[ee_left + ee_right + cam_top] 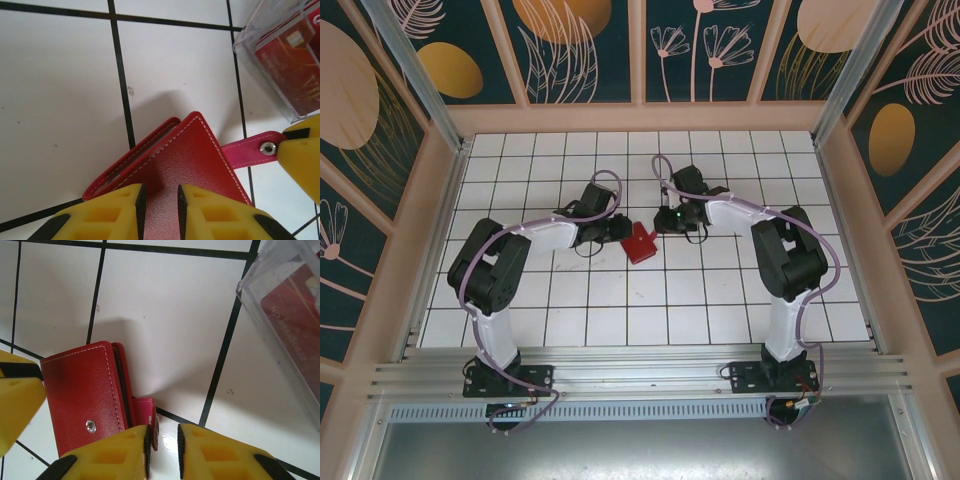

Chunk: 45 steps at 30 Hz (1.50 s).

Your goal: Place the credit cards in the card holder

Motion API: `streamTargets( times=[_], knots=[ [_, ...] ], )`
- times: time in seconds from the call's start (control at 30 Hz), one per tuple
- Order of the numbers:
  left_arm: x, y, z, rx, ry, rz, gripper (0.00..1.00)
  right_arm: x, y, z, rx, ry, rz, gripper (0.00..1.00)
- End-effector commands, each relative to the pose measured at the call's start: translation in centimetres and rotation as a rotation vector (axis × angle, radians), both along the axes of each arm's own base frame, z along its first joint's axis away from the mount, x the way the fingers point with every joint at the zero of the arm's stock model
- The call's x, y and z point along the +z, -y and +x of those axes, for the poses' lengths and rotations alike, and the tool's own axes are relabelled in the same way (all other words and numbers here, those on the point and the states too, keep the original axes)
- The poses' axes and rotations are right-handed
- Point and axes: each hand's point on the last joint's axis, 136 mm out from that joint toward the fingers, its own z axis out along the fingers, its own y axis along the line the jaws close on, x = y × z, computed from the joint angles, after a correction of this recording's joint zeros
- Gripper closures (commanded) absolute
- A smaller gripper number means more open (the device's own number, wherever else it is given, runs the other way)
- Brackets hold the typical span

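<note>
**Red card holder between the grippers, cards in the clear box**

White tiles with black lines covered the table (650,320). Seen from above, the left arm (500,270) and the right arm (785,250) both bent in toward the middle of it.

A clear box (260,30) sat on the tiles. In both wrist views it was at two o'clock from the card holder.

The card holder (640,243) was near the middle of the table. It was folded, and it cast a dark shadow on the tiles beside it.

The credit cards (292,65) lay inside the clear box. They looked red, but I could not count them.

From above, the left gripper (160,192) was at nine o'clock from the card holder. Its yellow fingers were part open over the red cover.

The right gripper (163,432) was at two o'clock from the card holder. Its fingers were almost together, and the edge of the tab was in the gap. I could not tell if they pinched it.

The pink-red tab (245,147) stuck out from the card holder at three o'clock in the left wrist view. The little silver snap (268,148) at its end touched a yellow finger of the right gripper.
</note>
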Motion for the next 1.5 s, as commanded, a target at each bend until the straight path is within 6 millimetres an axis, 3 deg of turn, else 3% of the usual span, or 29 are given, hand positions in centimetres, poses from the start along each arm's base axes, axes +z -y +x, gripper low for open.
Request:
streamTargets(
  times=[0.0, 0.43, 0.6, 0.83, 1.07, 1.27, 1.47],
  knots=[
    [-0.5, 0.3, -0.2, -0.021, -0.014, 0.022, 0.73, 0.8, -0.6, 1.1, 0.016, 0.025, 0.031, 0.79],
    [-1.4, 0.0, -0.7, -0.016, -0.03, 0.038, 0.73, 0.6, -1.1, 0.8, 0.043, 0.003, 0.058, 0.88],
    [-1.4, 0.0, -0.7, -0.016, -0.03, 0.038, 0.73, 0.3, -0.8, 0.9, 0.039, 0.004, 0.036, 0.81],
    [-1.5, 0.0, -0.8, -0.019, -0.032, 0.039, 0.73, 0.3, -0.8, 0.9, 0.041, 0.004, 0.036, 0.86],
    [-1.4, 0.0, -0.7, -0.018, -0.032, 0.038, 0.73, -0.1, -0.7, 1.1, 0.044, -0.004, 0.022, 0.83],
    [-1.6, 0.0, -0.7, -0.018, -0.036, 0.04, 0.73, 0.5, -0.9, 1.0, 0.051, 0.004, 0.04, 0.94],
    [-1.7, 0.1, -0.7, -0.017, -0.036, 0.039, 0.73, 2.1, -2.2, 0.0, 0.095, -0.003, 0.126, 0.98]
  ],
)
